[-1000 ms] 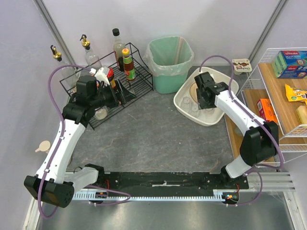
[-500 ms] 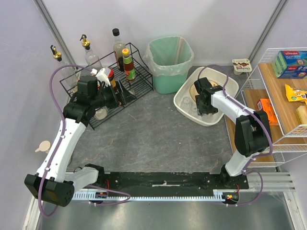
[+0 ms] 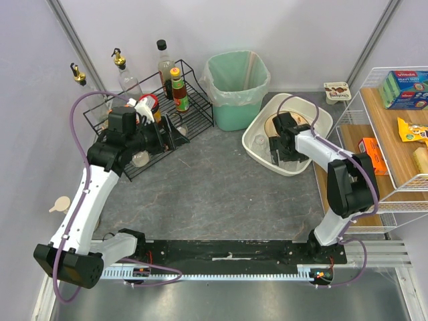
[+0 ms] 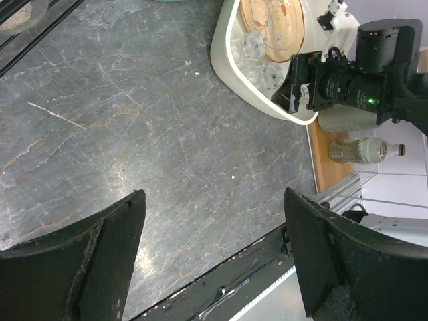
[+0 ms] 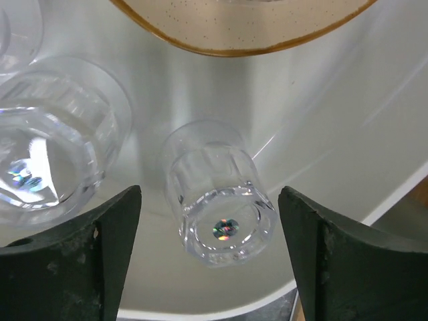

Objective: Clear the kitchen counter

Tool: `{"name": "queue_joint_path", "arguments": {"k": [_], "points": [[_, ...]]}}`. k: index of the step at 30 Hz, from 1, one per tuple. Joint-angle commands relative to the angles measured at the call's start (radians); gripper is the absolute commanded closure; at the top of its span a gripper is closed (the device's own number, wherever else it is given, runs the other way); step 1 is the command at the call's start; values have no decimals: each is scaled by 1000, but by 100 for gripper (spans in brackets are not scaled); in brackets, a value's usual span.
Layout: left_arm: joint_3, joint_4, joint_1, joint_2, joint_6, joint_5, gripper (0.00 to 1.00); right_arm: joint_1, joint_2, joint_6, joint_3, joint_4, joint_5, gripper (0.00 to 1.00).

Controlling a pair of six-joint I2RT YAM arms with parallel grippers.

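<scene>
The right gripper (image 5: 208, 221) has just opened wide and let go of the small glass (image 5: 217, 194), now lying between its fingers in the white tub (image 5: 348, 134), so that glass looks put away, while the kitchen counter (image 4: 167, 134) sits under the open, empty left gripper (image 4: 214, 200)

Bright, even light, sheen on kitchen counter (image 4: 130, 167)

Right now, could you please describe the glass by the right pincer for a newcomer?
Find the white tub beside the green bin. Inside, near the tan plate, it is the small clear glass, narrower than the wide glass beside it.
</scene>
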Motion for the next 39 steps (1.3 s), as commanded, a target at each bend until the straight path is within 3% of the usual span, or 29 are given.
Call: {"name": "queue_joint_path", "arguments": {"k": [1, 8, 15, 19, 24, 32, 39], "points": [[63, -57, 2, -36, 58, -18, 11, 1, -88, -30, -22, 37, -16, 9], [65, -80, 2, -113, 26, -26, 10, 5, -229, -14, 42, -34, 26, 4], [46, -118, 2, -269, 36, -84, 10, 51, -461, -91, 157, -42, -261, 8], [54, -175, 2, -357, 41, -84, 9, 144, -554, -77, 211, -55, -382, 8], [94, -299, 2, -421, 44, -93, 9, 272, -694, -10, 304, -120, -385, 9], [149, -417, 1, -487, 27, -115, 9, 274, -905, 47, 449, -216, -467, 8], [255, -510, 2, -522, 81, -157, 8, 272, -1034, 52, 464, -226, -533, 7]]}}
